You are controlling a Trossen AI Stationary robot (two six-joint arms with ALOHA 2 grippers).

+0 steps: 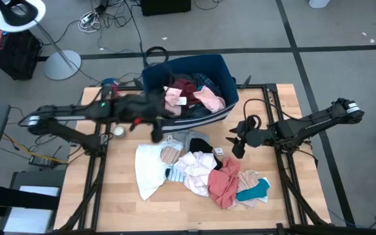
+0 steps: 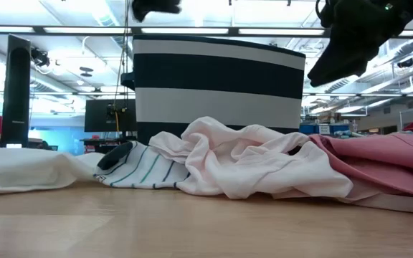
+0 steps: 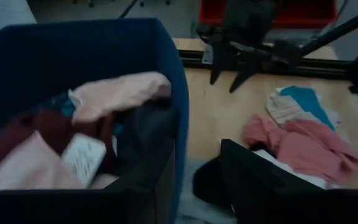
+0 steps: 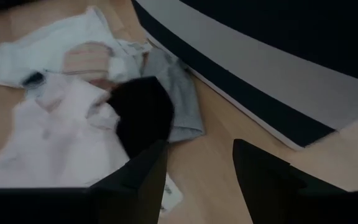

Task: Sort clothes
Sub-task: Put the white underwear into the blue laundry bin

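The navy striped bin (image 1: 224, 68) stands at the far edge of the counter (image 1: 123, 209) and serves as the landmark here. Inside it already lie a pink garment (image 1: 209, 98), a maroon one (image 1: 187, 87) and a light pink piece (image 1: 173, 98) with a white tag. In front of the bin, spread on the counter, the unsorted clothes (image 1: 201, 171) remain: a white garment (image 1: 150, 171) to the left, a pale pink one (image 1: 198, 163) in the middle, a coral-pink one (image 1: 226, 184) and a teal piece (image 1: 253, 189) to the right, with a grey piece (image 4: 182, 99) and a black one (image 4: 143, 118) lying just in front of the bin's wall.

The left gripper (image 1: 155, 130) hovers at the bin's front left corner, its fingers (image 3: 253, 180) spread apart and holding nothing; its wrist view looks down over the rim into the bin. The right gripper (image 1: 238, 149) hangs in front of the bin's right half, above the counter near the black garment, fingers (image 4: 260, 174) also released and empty.

This reads as the gap between a drop into the bin and the next pick. The next move likely calls for one gripper to descend onto a single garment, perhaps the black or grey piece nearest the bin, pinching one layer only, since the clothes overlap and a deep grab could drag neighbours along.
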